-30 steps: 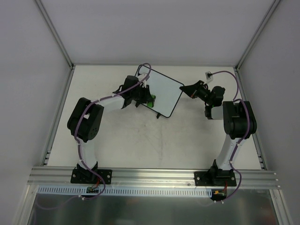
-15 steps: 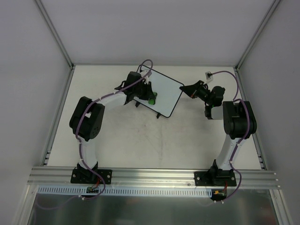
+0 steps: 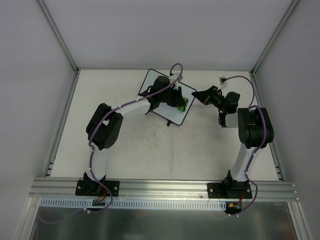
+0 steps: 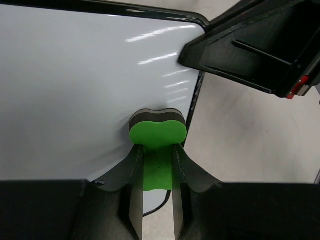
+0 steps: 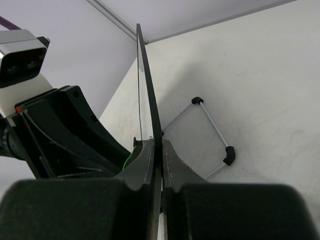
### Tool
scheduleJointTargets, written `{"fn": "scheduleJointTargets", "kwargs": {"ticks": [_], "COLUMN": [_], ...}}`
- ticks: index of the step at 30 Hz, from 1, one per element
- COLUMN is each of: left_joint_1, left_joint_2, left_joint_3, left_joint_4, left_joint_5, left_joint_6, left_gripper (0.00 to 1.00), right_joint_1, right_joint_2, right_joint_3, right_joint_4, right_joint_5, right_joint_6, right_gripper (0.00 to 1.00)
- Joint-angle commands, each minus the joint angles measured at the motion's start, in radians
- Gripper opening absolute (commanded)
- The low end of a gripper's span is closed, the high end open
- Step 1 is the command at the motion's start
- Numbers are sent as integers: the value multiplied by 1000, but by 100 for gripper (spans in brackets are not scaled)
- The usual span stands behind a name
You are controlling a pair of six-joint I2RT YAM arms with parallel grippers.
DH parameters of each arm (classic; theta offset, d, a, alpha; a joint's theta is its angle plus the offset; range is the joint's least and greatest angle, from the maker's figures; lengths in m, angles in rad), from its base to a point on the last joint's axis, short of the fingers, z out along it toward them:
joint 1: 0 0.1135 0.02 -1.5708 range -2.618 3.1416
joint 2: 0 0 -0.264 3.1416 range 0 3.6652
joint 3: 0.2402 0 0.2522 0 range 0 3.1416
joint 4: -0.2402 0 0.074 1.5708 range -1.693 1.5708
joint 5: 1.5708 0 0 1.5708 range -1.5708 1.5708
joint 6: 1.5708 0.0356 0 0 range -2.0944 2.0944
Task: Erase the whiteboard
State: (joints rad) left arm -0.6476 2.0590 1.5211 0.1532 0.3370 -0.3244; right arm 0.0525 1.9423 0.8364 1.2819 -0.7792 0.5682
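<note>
The whiteboard point(image 4: 75, 75) stands tilted up by the middle of the counter's point(image 3: 150, 155) far edge. The right gripper point(image 5: 156, 150) pinches its side rim in its jaws. The left gripper point(image 4: 157, 150) has its jaws pinching a green eraser point(image 4: 157, 131), pressed on the board near that rim. I see no marks, so wiping looks nearly done, though some of the board is hidden.

The surface point(image 3: 125, 155) is off-white and matt, with some faint dark scuff marks point(image 3: 170, 156) near its middle. On its far part stands the whiteboard point(image 3: 176, 115), tilted, and its thin wire foot point(image 5: 228, 155) rests directly on the surface.
</note>
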Motion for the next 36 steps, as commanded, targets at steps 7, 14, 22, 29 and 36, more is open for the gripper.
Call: {"fn": "scheduleJointTargets", "kwargs": {"ticks": [7,14,22,29,36], "left_joint_1": [-44,48,170,216,220], "left_joint_2": [73,29,-37,-52,-198], "left_joint_3": [7,-71,-168,-180,-199], "left_joint_4": [23,25,25,2,-62], "left_joint_5": [17,16,-7,-13,-6], "left_joint_6": [-45,-32,42,74,54], "left_gripper": [0,0,0,0,0], "right_joint_1": [30,32,32,32,32], "right_joint_2": [-46,-48,-55,-56,-52], "right_joint_3": [1,1,-2,-3,-5], "right_joint_4": [250,250,250,250,252], "right_joint_5": [-88,-86,-88,-88,-88], "right_joint_6": [-21,-21,-18,-21,-19], "right_gripper": [0,0,0,0,0]}}
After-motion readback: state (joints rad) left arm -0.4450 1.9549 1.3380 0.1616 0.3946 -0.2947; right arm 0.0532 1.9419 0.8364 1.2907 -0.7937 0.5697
